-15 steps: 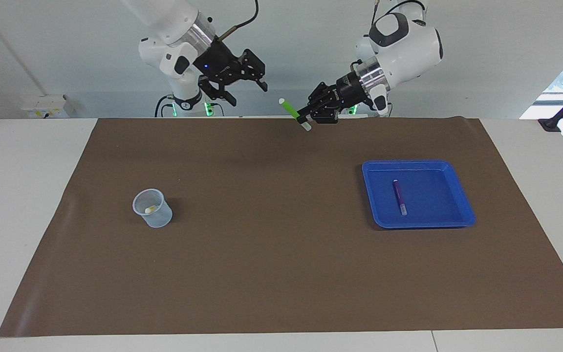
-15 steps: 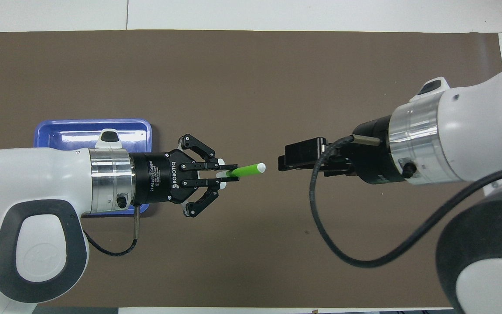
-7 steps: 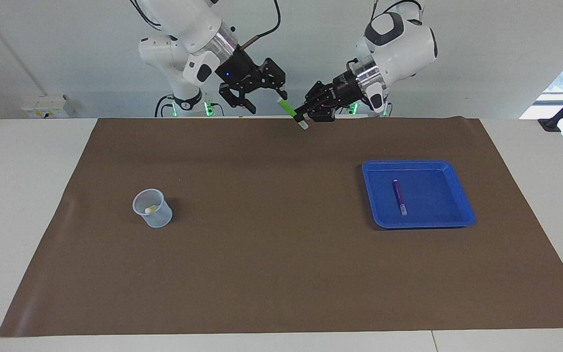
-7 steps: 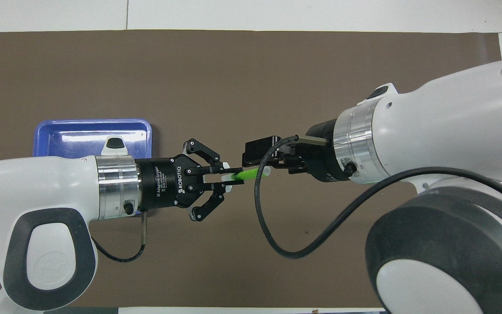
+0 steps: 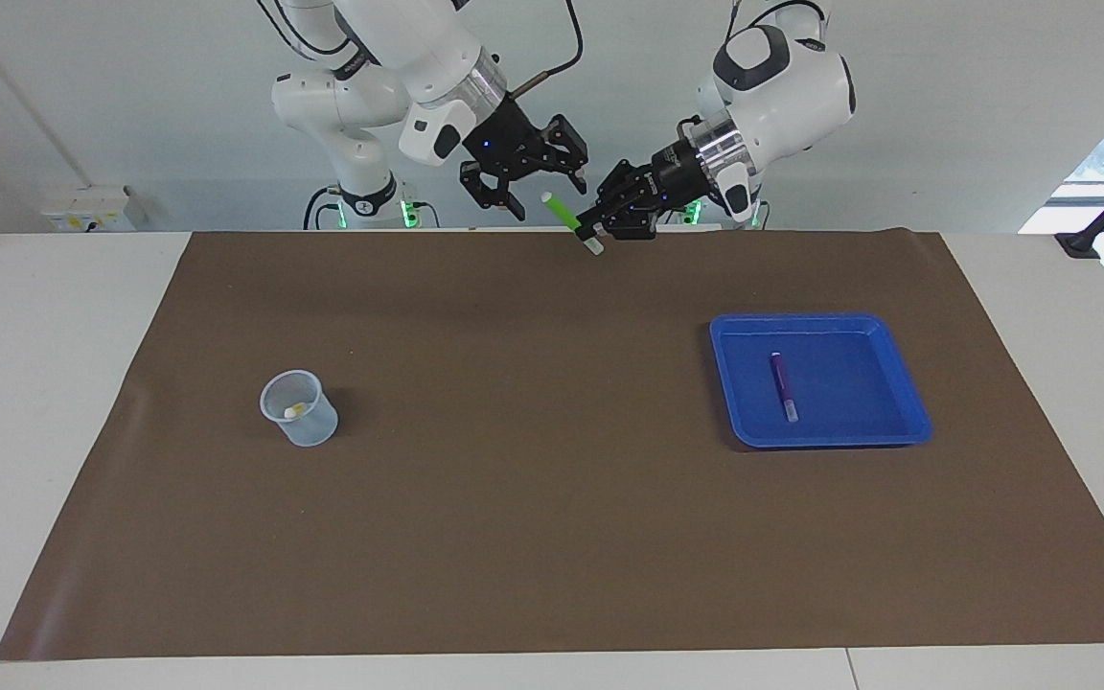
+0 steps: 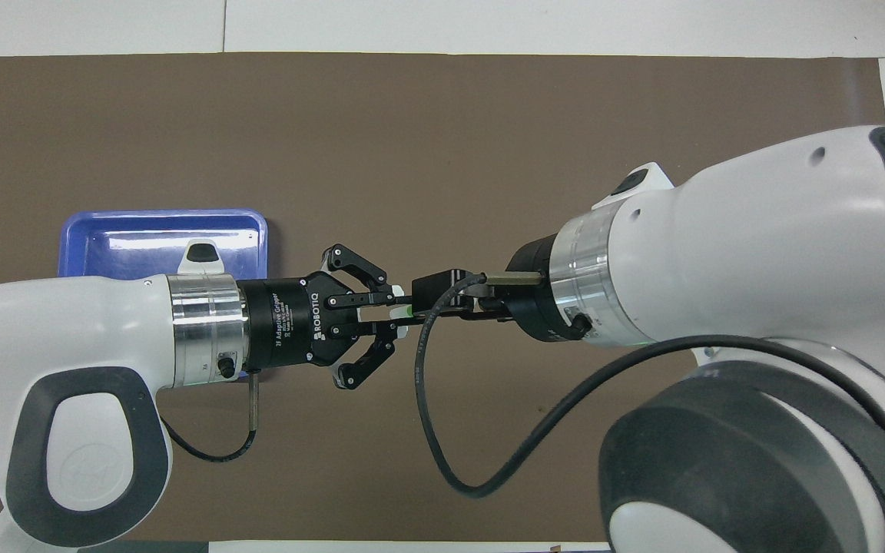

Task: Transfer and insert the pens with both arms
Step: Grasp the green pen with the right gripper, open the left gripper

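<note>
My left gripper (image 5: 591, 231) is shut on the lower part of the green pen (image 5: 562, 212), which it holds tilted in the air over the robots' edge of the brown mat. My right gripper (image 5: 545, 190) is open, and its jaws straddle the pen's upper whitish end without closing on it. In the overhead view the left gripper (image 6: 404, 306) and right gripper (image 6: 429, 290) meet tip to tip, and only a sliver of the green pen (image 6: 407, 311) shows. The purple pen (image 5: 782, 385) lies in the blue tray (image 5: 907, 383). A yellow pen (image 5: 294, 410) sits inside the clear cup (image 5: 301, 426).
The brown mat (image 5: 533, 498) covers most of the table. The blue tray (image 6: 89, 230) lies toward the left arm's end, and the cup stands toward the right arm's end, hidden under the right arm in the overhead view. My two arms with green-lit bases (image 5: 360, 206) stand at the robots' edge.
My right gripper has travelled toward the left gripper and brought its open jaws around the green pen's free end. The left gripper kept its hold and shifted only slightly.
</note>
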Controlling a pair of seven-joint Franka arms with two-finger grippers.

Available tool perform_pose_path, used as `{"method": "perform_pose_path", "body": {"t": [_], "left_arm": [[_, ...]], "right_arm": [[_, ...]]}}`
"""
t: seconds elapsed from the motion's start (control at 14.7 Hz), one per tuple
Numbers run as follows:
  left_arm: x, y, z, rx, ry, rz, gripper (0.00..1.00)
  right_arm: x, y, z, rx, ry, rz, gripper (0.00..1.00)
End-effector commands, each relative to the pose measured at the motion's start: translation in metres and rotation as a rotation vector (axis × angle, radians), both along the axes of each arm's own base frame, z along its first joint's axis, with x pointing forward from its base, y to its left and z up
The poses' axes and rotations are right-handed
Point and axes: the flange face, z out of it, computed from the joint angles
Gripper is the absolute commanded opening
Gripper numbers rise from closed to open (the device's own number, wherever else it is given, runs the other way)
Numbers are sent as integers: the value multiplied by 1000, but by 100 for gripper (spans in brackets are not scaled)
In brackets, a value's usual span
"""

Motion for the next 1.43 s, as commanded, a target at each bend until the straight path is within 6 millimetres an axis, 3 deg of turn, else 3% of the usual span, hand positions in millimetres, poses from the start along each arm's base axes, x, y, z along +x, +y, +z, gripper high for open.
{"method": "perform_pose_path", "body": {"t": [0.0, 0.55, 0.68, 1.02, 1.36], "left_arm": [[-11, 7, 1, -19, -12, 16, 0], [-11, 9, -1, -17, -10, 25, 0], [-11, 8, -1, -16, -11, 25, 0], [-10, 10, -2, -16, -9, 28, 0], [-10, 10, -2, -15, -12, 33, 0]], "right_arm": [[0, -2, 3, -20, -18, -10, 93], [2, -1, 7, -7, -41, -26, 90], [2, -1, 7, -7, -42, -27, 71], [1, 1, 7, -8, -40, -21, 4], [0, 1, 7, -11, -37, -7, 0]]}}
